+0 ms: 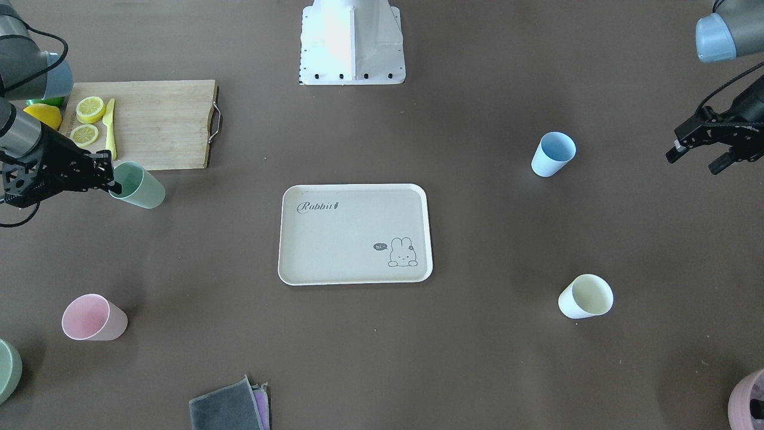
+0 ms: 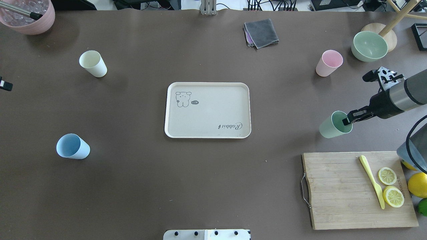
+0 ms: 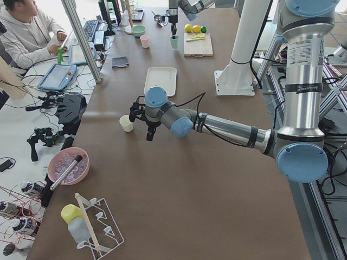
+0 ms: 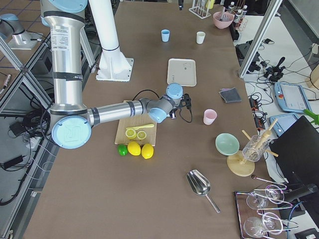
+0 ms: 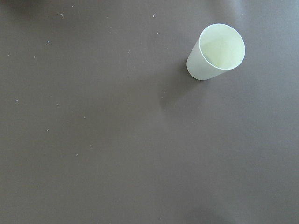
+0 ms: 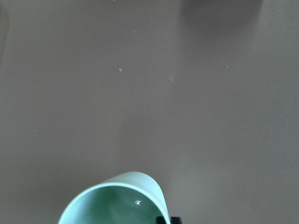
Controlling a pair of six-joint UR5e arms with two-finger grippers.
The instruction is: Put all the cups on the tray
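Observation:
The cream-beige "Rabbit" tray (image 1: pixel 346 239) lies empty mid-table, and it also shows in the overhead view (image 2: pixel 206 110). My right gripper (image 1: pixel 112 179) (image 2: pixel 348 120) is shut on the rim of the pale green cup (image 1: pixel 142 186) (image 2: pixel 333 126) (image 6: pixel 117 203), one finger inside it, beside the cutting board. My left gripper (image 1: pixel 695 162) is open and empty, to the left of the light blue cup (image 1: pixel 553 154) (image 2: pixel 72 146) and the cream-yellow cup (image 1: pixel 586 297) (image 2: pixel 93 63) (image 5: pixel 217 53). The pink cup (image 1: pixel 94 318) (image 2: pixel 329 63) stands upright on its own.
A wooden cutting board (image 1: pixel 161 122) with lemon slices and a yellow knife lies behind the green cup. Folded cloths (image 1: pixel 230 406) lie at the far edge. A green bowl (image 2: pixel 369 46) and a pink bowl (image 2: pixel 28 15) stand in the far corners.

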